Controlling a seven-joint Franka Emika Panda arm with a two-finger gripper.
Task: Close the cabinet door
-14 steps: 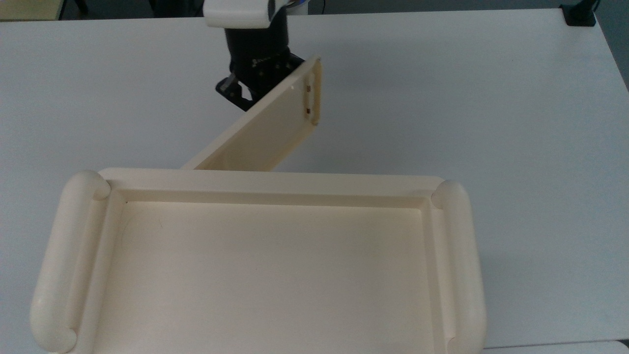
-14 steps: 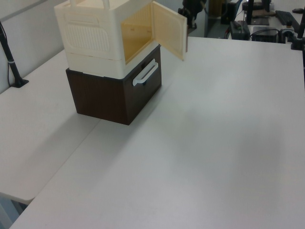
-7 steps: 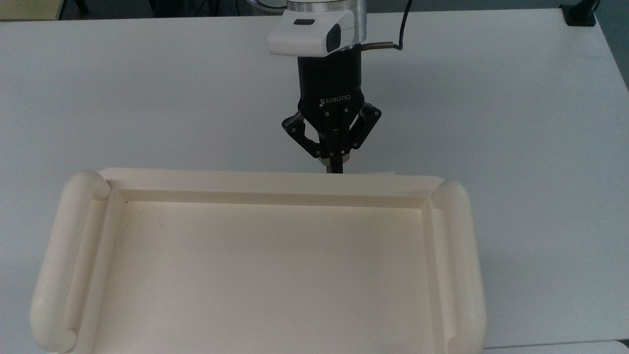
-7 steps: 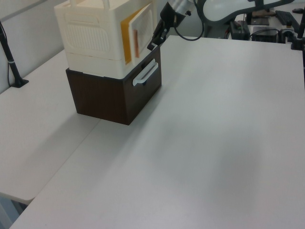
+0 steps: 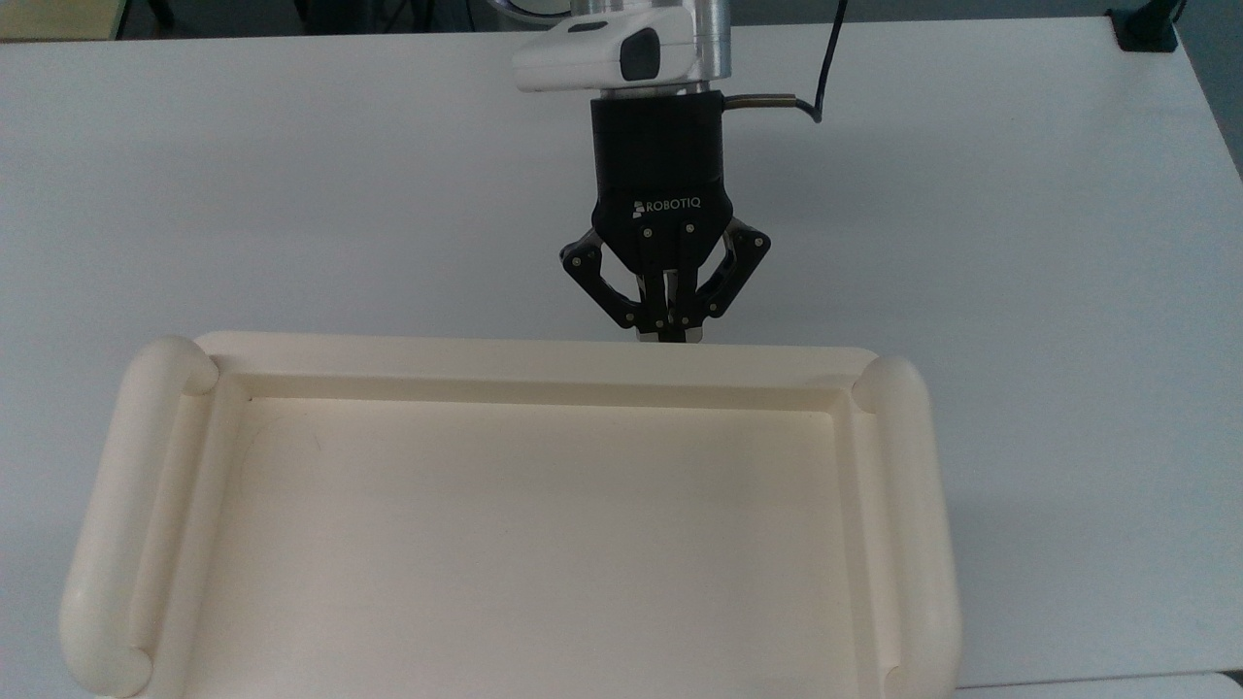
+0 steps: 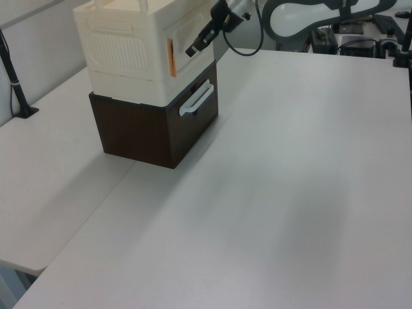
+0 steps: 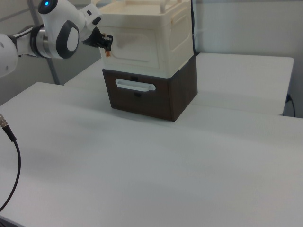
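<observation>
While claw (image 5: 668,335) pinched together | cabinet door (image 7: 137,45) flush with cabinet (image 5: 524,515)

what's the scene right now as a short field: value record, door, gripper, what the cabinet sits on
cabinet door: shut flush against the front of the cabinet
gripper: shut, tips at the cabinet's front edge in the top view
gripper contact: at the door in the left view, touching or not cannot be told
base: dark brown drawer unit under the cabinet, with a white handle
surface: white table

Lab, white worktables (image 6: 290,193), monitor clutter (image 6: 351,29)
</observation>
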